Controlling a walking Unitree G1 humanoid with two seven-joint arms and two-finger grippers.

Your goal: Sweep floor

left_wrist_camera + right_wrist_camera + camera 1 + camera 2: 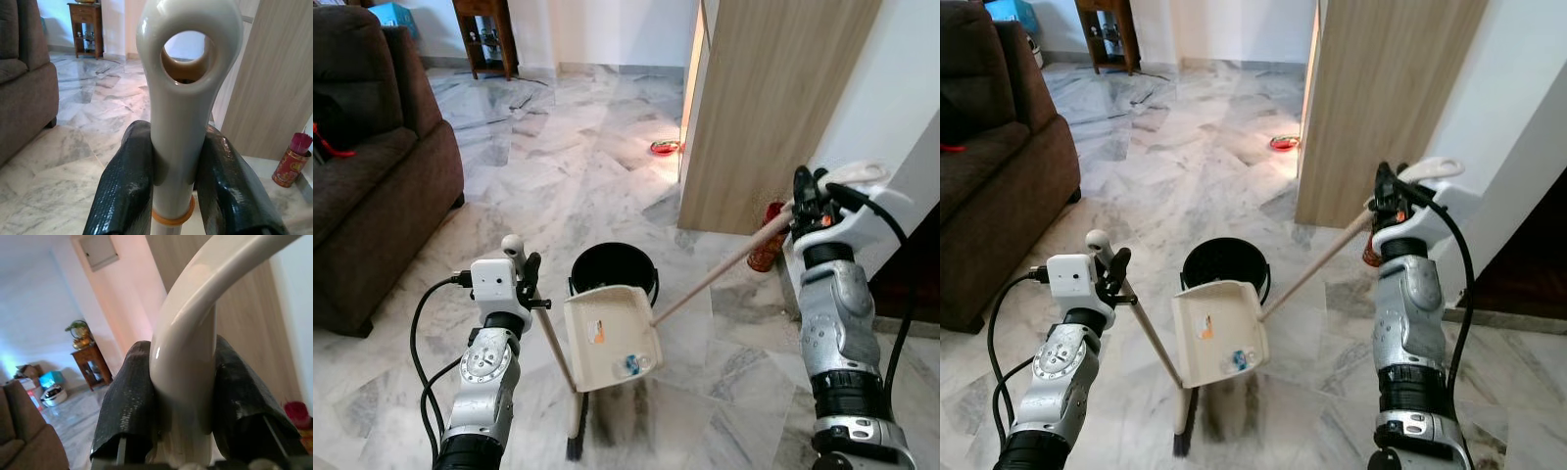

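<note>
Left wrist view: left pincer (178,186) clamps broom handle (181,98); right wrist view: right pincer (183,396) grips dustpan handle (190,357).

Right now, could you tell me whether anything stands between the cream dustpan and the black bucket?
Nothing visible does. The cream plastic dustpan, held by the right gripper, is tilted right at the rim of the round black bucket, debris in its lower corner.

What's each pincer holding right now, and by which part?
Left pincer grips the broom at the cream top end of its handle, below the hanging hole. Right pincer grips the dustpan by the curved cream grip atop its long handle.
</note>
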